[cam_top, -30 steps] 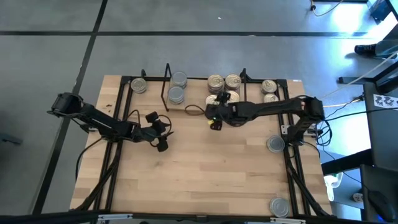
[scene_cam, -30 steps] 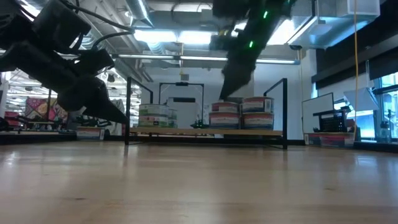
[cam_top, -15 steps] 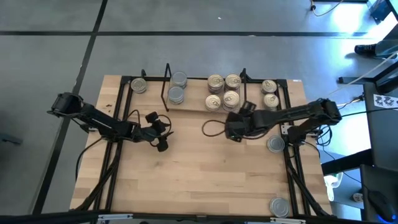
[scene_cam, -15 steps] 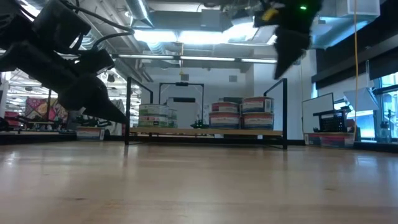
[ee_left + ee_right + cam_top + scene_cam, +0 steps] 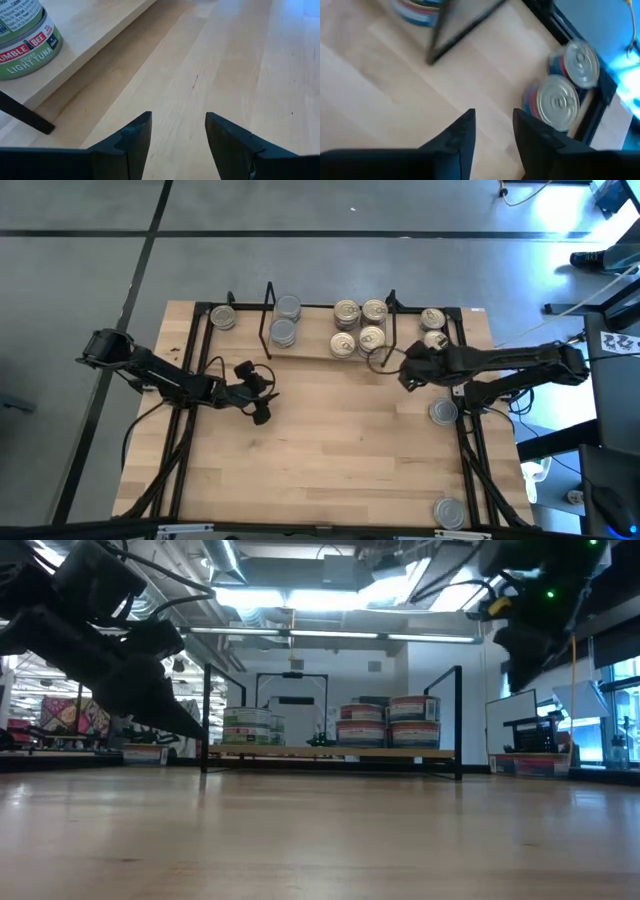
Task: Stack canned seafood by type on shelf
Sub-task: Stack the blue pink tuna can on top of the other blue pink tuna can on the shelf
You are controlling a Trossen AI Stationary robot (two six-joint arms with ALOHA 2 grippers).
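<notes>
Your left tool point(image 5: 262, 392) hangs released and empty over the near surface point(image 5: 330, 450), while your right tool point(image 5: 408, 370), part-open and empty, has swung off the shelf point(image 5: 310, 345) toward the two tins point(image 5: 433, 327) beyond, likely next to stack.

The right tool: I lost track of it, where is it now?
In the high view the right tool hangs empty over the table's right part, just in front of the shelf, between the gold-lidded tins and the two tins at the far right corner.
</notes>
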